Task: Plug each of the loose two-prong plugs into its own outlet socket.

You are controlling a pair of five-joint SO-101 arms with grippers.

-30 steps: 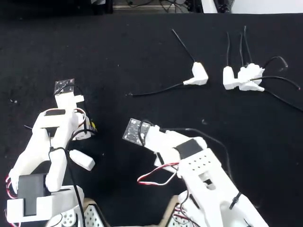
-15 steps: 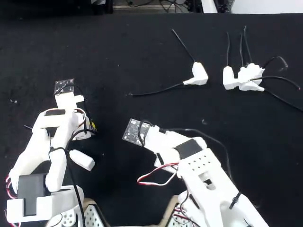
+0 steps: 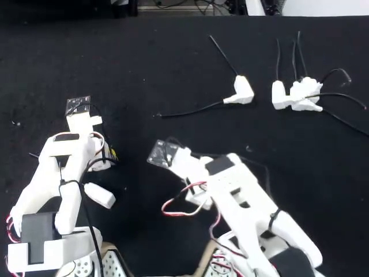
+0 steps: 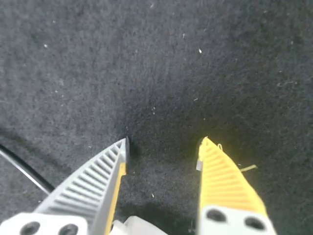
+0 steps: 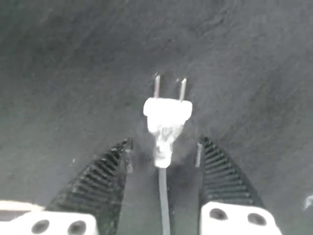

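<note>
The right claw [image 5: 165, 142] stands wide astride a white plug [image 5: 167, 115] on the bench [image 5: 58, 58]; the left claw [image 4: 164, 142], at its 10 o'clock, also wide.

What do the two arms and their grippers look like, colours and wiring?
Both arms are white plastic with black motor blocks. The left arm carries a black cable; the right arm has a red-and-white wire loop. The left gripper has a grey ribbed finger and a yellow ribbed finger. The right gripper has black ribbed fingers on white bases.
</note>
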